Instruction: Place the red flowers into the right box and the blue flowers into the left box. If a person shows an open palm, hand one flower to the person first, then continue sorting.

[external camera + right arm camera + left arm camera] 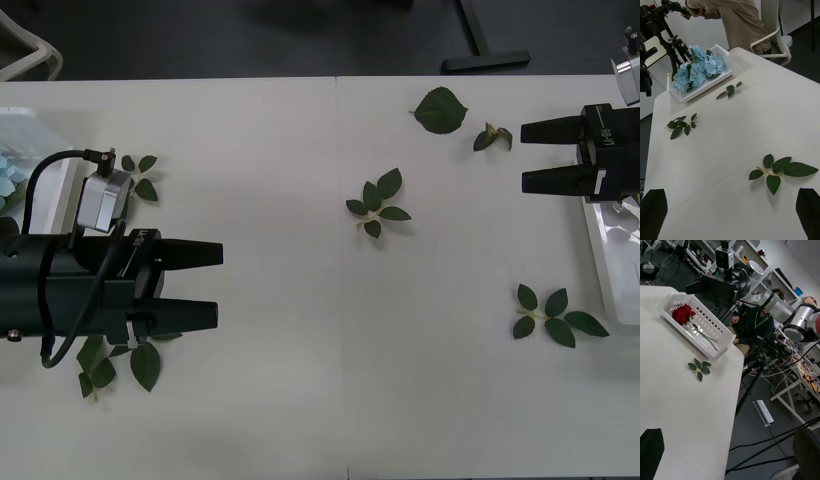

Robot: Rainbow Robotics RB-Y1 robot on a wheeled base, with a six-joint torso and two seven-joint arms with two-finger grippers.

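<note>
Fluffy pale-blue hydrangea clusters [698, 69] fill the white tray [685, 95] at the desk's left edge; a red rose [683, 314] on a green stem lies in the slotted-wall white tray [711, 326] at the right edge. Only loose green leaf sprigs [377, 203] lie on the white desk [300, 390]. Left tool [205, 283] and right tool [535, 156] hover spread and empty, so a sprig could wrongly get picked as a flower.

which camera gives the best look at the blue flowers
The right wrist view: the blue flowers are heaped in full sight in a white tray at the table's far end. The front view catches just a pale-blue sliver at its left edge, beside the left pincer. The left wrist view looks toward the red rose instead.
</note>
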